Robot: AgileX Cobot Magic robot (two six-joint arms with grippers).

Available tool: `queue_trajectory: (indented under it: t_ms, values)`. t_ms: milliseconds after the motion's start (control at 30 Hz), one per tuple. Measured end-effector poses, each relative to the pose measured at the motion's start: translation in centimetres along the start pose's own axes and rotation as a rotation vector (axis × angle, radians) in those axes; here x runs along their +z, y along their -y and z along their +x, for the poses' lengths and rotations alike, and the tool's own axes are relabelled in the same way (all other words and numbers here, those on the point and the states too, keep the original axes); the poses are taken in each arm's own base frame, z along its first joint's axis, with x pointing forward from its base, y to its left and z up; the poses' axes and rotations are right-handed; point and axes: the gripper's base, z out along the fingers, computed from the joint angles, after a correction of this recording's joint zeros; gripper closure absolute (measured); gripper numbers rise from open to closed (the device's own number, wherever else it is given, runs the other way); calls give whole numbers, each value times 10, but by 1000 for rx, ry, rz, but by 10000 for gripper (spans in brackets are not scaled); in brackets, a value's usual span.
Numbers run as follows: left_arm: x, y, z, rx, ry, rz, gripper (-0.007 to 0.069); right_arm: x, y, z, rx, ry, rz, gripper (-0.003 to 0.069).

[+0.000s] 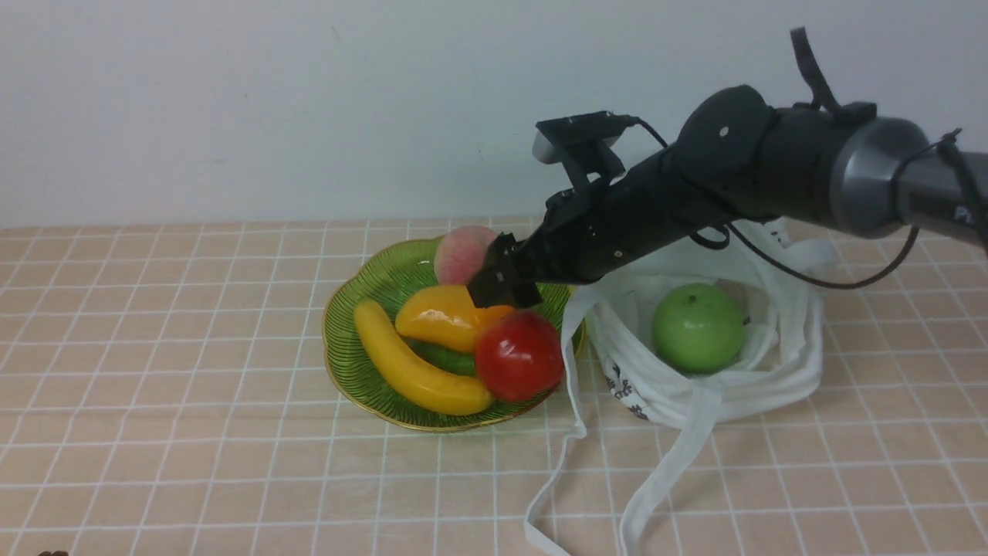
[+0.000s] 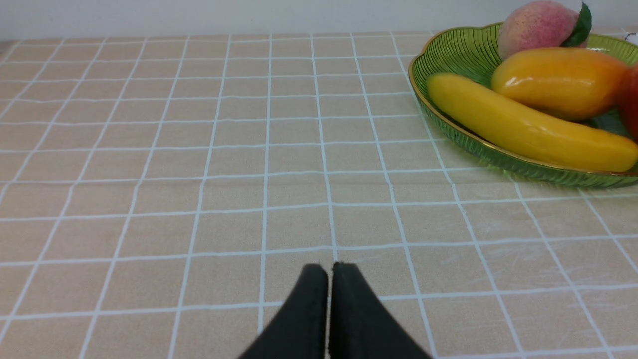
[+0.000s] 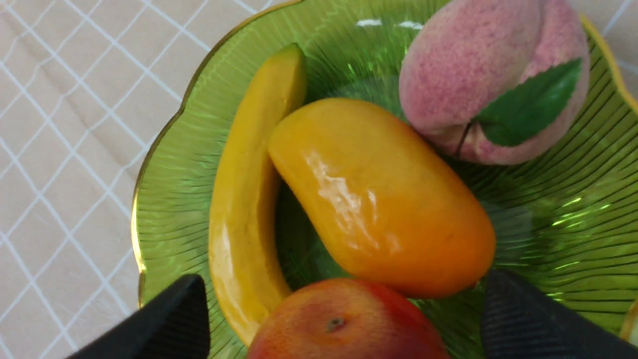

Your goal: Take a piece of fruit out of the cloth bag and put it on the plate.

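Note:
The red apple point(image 1: 519, 357) rests on the green ribbed plate point(image 1: 347, 340), at the plate's side nearest the bag, touching the mango. My right gripper point(image 1: 505, 287) hovers just above and behind the apple, open and empty. In the right wrist view the apple point(image 3: 344, 324) lies between the wide-spread fingers of that gripper point(image 3: 344, 284), touching neither, over the plate point(image 3: 169, 174). The white cloth bag point(image 1: 772, 378) lies open to the right of the plate. My left gripper point(image 2: 329, 269) is shut and empty over bare tablecloth, with the plate point(image 2: 448, 55) to its far right.
A green apple point(image 1: 698, 327) sits inside the bag. On the plate lie a pink peach point(image 1: 463, 253), an orange mango point(image 1: 444, 315) and a banana point(image 1: 409, 363). The bag's straps point(image 1: 571, 463) trail toward the table's front edge.

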Motion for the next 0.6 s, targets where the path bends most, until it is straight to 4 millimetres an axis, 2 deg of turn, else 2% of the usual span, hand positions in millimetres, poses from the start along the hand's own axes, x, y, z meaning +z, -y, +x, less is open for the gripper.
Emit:
queue_trajectory:
  t_ms: [133,300,433,500,533,567,600]
  values:
    - [0,0,0,0,0,0,632,-5,0,-7,-71,-18,13,-32]
    - [0,0,0,0,0,0,632,-26,-9,-30,-132,-71,-21,-12]
    - [0,0,0,0,0,0,632,-72,-25,-67,-148,-109,-19,93]
    - [0,0,0,0,0,0,632,-107,-32,-96,-153,-24,49,191]
    - [0,0,0,0,0,0,632,-120,-35,-105,-152,17,77,238]
    - [0,0,0,0,0,0,632,-123,-36,-107,-151,27,85,238]
    - [0,0,0,0,0,0,632,-141,-40,-117,-145,81,119,297]
